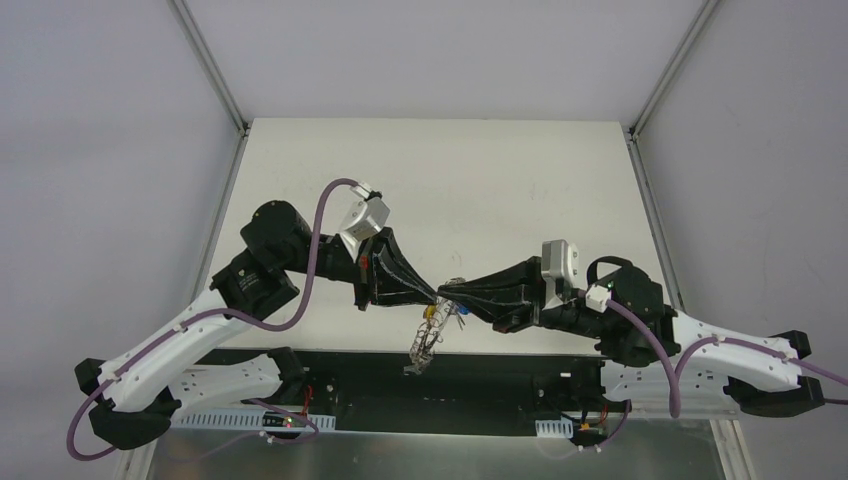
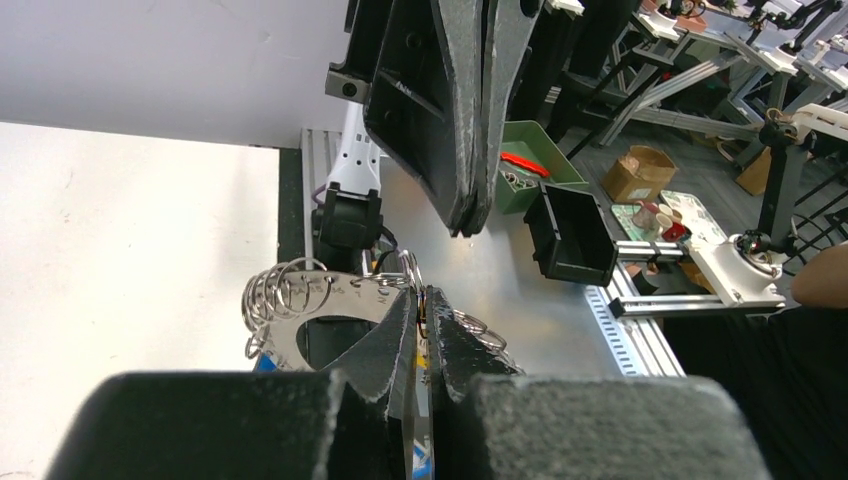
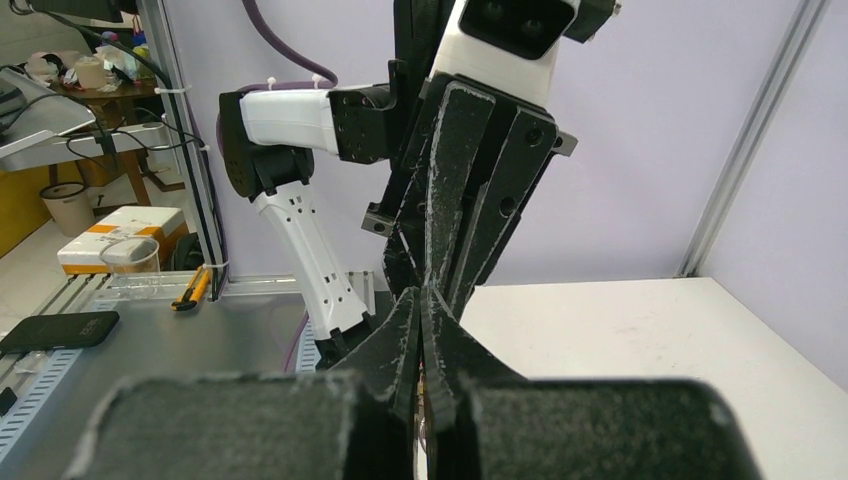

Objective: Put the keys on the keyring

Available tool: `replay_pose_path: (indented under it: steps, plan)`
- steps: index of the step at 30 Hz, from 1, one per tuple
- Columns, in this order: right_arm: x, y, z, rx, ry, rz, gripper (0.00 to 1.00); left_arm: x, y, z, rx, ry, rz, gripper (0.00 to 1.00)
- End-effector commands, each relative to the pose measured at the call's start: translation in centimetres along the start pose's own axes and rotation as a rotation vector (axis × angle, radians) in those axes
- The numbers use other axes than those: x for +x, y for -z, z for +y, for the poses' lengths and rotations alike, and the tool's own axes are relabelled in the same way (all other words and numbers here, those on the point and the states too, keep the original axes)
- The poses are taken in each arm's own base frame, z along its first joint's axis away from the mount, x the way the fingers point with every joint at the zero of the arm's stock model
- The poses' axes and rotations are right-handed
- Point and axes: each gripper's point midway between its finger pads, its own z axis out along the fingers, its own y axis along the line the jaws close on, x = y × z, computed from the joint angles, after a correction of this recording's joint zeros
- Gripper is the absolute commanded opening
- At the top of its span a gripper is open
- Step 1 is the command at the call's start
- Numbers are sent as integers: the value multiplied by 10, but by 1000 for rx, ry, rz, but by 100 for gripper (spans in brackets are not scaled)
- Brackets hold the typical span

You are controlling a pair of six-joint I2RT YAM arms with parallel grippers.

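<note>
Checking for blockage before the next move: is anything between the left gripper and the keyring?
Nothing visible stands between them. The left gripper is already shut on the keyring, whose small loops fan out beside its fingers. The right gripper, also shut, faces it nearly tip to tip.

Operator: Condition of right gripper (image 3: 421,308)?
Technician: Fingers pressed together, tips sideways. Left gripper (image 3: 437,272) points sideways towards it, fingers likewise together. Both sets of tips converge; actual contact cannot be confirmed.
</note>
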Motion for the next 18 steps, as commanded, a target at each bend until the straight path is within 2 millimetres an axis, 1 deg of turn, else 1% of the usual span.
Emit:
replay_pose_path:
  steps: [1, 4, 9, 10, 13, 14, 15, 18]
  plan:
    - [-41, 1, -2, 10, 1, -111, 0, -22, 2, -14, 31, -82, -82, 0]
    - [-40, 3, -3, 17, -3, -103, 0, -23, 4, -14, 20, -91, -88, 0]
    - [-38, 9, -5, 31, -15, -50, 0, -18, 6, -11, -3, -90, -52, 0]
    - [-35, 11, -11, 62, -16, -21, 0, -17, 7, -12, -5, -87, -41, 0]
    - [-21, 18, -17, 97, -14, 99, 0, -11, 8, -12, -11, -70, 5, 0]
    - [-12, 22, -18, 103, -12, 158, 2, -8, 10, -13, -8, -61, 23, 0]
    - [-8, 25, -18, 105, -11, 195, 5, -6, 10, -15, 1, -59, 38, 0]
    - [8, 36, -18, 97, 3, 317, 19, -1, 13, -20, 20, -53, 71, 0]
